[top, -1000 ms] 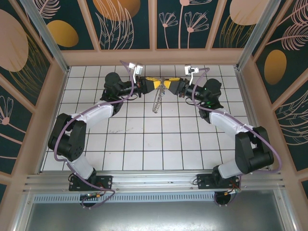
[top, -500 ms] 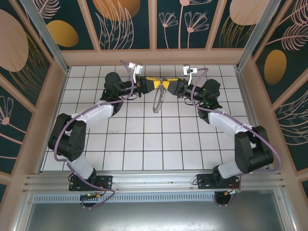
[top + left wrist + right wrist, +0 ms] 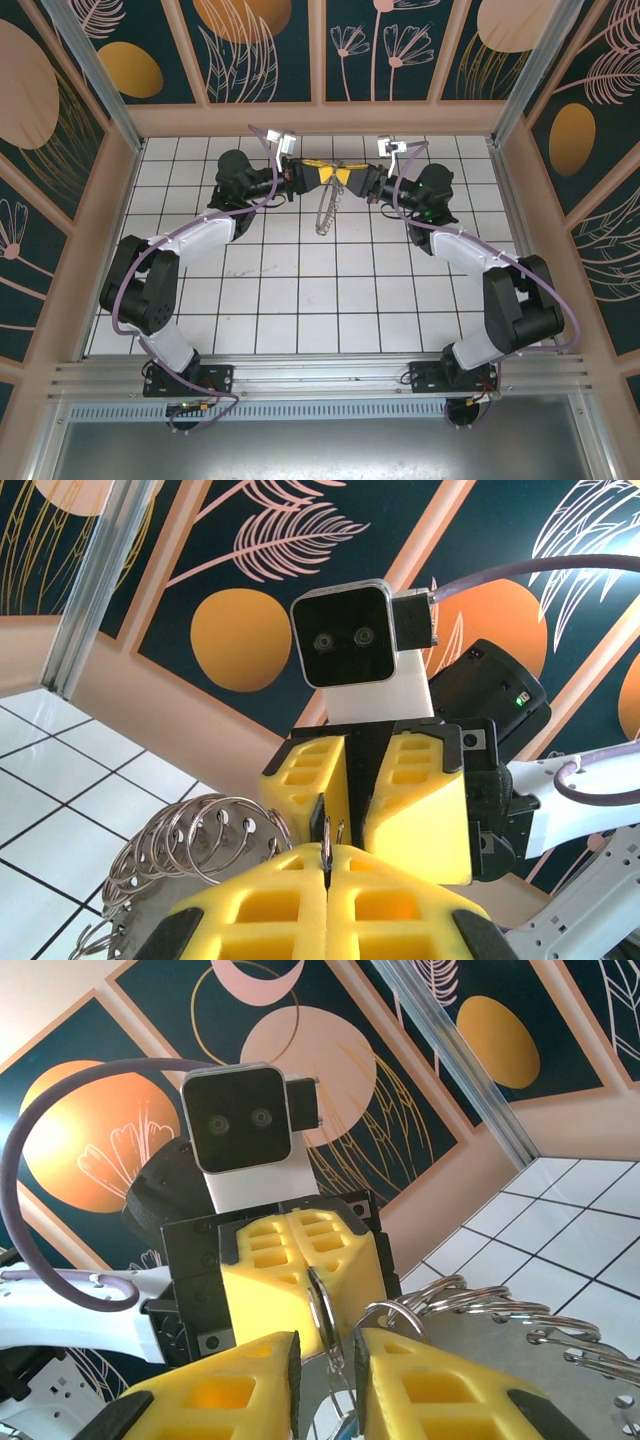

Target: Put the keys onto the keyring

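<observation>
The keyring (image 3: 326, 212) hangs from the two grippers above the tiled floor, its silvery pieces bunched along the rim (image 3: 195, 835). My left gripper (image 3: 325, 176) is shut on the keyring's thin wire (image 3: 328, 842). My right gripper (image 3: 347, 177) faces it tip to tip. Its yellow fingers (image 3: 250, 1370) stand a narrow gap apart, with the wire (image 3: 322, 1305) passing between them and not clamped. Of the keys, a sliver of blue (image 3: 356, 1427) shows deep between the right fingers; I cannot tell whether it is gripped.
Both arms reach to the far middle of the white tiled floor (image 3: 300, 300). The wooden back wall (image 3: 320, 118) is close behind the grippers. Side walls and metal posts (image 3: 95, 70) frame the cell.
The right gripper's jaws have narrowed and it has edged slightly left towards the left gripper. The hanging keyring has swung a little. The left gripper stays shut.
</observation>
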{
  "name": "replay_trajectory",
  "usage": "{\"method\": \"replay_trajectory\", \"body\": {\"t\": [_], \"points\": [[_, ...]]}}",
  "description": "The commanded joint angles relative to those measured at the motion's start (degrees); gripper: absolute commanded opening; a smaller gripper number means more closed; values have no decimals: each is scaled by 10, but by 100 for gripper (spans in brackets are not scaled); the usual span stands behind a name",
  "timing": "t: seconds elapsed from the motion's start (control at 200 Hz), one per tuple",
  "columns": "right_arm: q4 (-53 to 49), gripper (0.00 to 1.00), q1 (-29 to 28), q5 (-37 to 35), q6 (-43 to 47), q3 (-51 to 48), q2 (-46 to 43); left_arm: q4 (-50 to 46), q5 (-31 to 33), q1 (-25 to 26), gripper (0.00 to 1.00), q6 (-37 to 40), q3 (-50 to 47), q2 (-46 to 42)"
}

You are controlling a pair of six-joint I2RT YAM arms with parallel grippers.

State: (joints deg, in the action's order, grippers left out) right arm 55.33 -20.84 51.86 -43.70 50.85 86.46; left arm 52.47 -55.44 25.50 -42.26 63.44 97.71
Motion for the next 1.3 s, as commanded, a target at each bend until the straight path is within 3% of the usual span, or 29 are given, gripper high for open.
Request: {"method": "replay_trajectory", "body": {"t": [0.0,0.125,0.305,0.47,0.631,0.866,1.066,1.296], "points": [[30,23,-6,-5,-1,24,10,37,-4,2,0,-13,17,1],[33,20,-6,-7,-5,32,17,43,-6,2,0,-18,16,19],[28,0,-5,-7,-1,36,21,47,-5,1,0,-17,10,17],[-8,0,0,-8,28,36,14,20,9,2,0,-4,16,13],[-65,0,23,5,75,38,9,-57,26,-5,24,52,31,-6],[-167,0,53,56,164,60,17,-172,24,-25,35,134,64,-16],[-308,0,54,89,276,112,34,-294,-13,-25,36,211,120,20],[-356,0,53,129,313,137,54,-354,-47,-26,35,248,150,48]]}}
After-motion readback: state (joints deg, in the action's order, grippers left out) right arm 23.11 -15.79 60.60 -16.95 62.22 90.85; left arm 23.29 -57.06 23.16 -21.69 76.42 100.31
